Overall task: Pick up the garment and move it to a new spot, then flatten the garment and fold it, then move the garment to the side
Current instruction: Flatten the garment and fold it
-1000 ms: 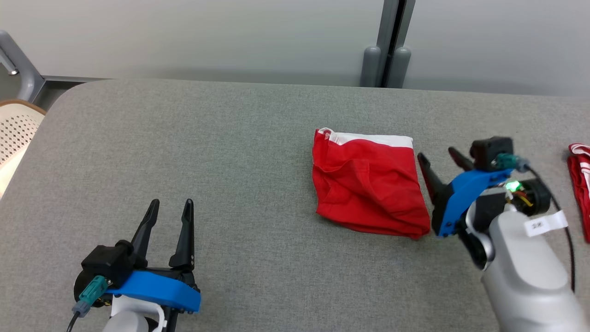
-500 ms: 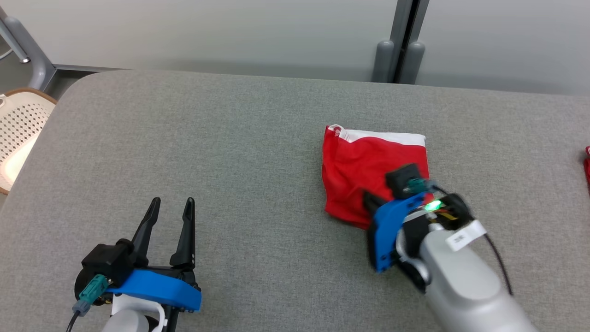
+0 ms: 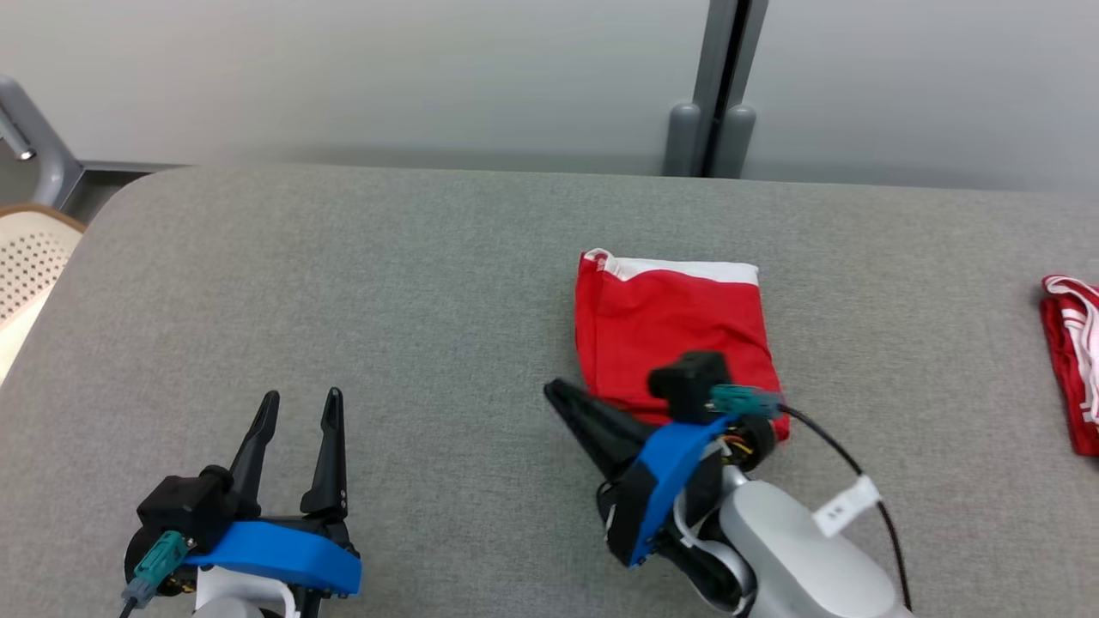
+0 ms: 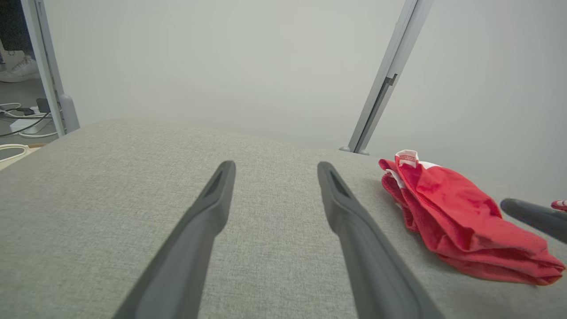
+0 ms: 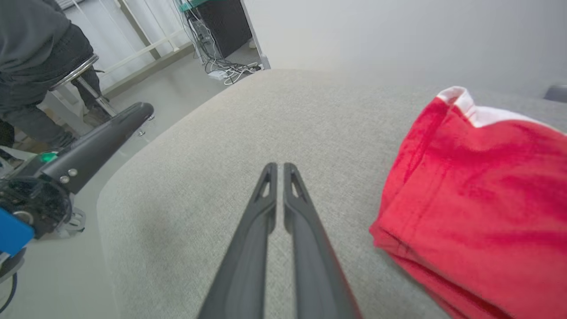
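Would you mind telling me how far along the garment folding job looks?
Done: the red garment lies folded into a compact rectangle on the table. In hand: nothing; the right gripper is shut empty beside it, the left gripper open. Left: moving it aside.
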Robot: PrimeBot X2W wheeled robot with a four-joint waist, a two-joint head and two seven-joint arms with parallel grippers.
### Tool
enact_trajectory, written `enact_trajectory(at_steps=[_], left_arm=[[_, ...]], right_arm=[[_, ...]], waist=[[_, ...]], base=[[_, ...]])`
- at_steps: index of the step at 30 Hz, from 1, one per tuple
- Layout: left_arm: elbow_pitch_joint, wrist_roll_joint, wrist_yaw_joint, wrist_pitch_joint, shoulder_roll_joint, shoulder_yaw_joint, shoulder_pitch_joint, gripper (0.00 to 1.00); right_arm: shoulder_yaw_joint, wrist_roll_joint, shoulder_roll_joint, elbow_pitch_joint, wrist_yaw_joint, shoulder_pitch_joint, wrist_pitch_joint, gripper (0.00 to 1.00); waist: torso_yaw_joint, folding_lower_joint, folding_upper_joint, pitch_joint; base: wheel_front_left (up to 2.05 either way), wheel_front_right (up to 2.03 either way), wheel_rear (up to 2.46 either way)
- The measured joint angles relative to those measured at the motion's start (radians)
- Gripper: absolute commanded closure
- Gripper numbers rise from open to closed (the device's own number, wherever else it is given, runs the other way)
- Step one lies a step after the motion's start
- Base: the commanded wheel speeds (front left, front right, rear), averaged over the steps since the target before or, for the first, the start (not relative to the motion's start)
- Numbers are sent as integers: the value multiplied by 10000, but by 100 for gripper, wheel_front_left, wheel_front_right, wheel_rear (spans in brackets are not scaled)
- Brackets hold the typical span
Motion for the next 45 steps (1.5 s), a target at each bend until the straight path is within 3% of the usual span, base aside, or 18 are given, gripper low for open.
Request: enact_trajectory(at_steps=[1,6,11,16,23,34,45], left_arm=[[4,-12,44,2,21,25,70,0],[21,-81,98,4,58,50,189,0],[23,-159,190,13,142,130,387,0],[-21,-188,280,17,203,207,539,0],[-92,-274,428,17,290,374,674,0],[-88,-343,558,13,343,454,1054,0],[50,-334,571,4,385,382,1198,0]], right_arm=[[-560,-29,-17,-190,0,289,-497,0],[-1944,-614,-17,-497,0,942,-1379,0],[-3917,-1973,-21,-1122,0,1916,-2109,0],[-5490,-3133,-23,-2031,0,2899,-1912,0],[-6752,-3789,-27,-3279,0,3954,-1233,0],[-7300,-4259,-27,-4052,0,4830,-612,0],[-7317,-4939,-25,-3854,0,5111,-1020,0]], waist=[[-117,0,0,-84],[-319,0,0,-304],[-633,0,0,-544],[-949,-1,0,-692],[-1301,0,0,-758],[-1534,-1,0,-1025],[-1488,0,0,-1243]], base=[[0,0,0],[0,0,0],[0,0,0],[0,0,0],[0,0,0],[0,0,0],[0,0,0]])
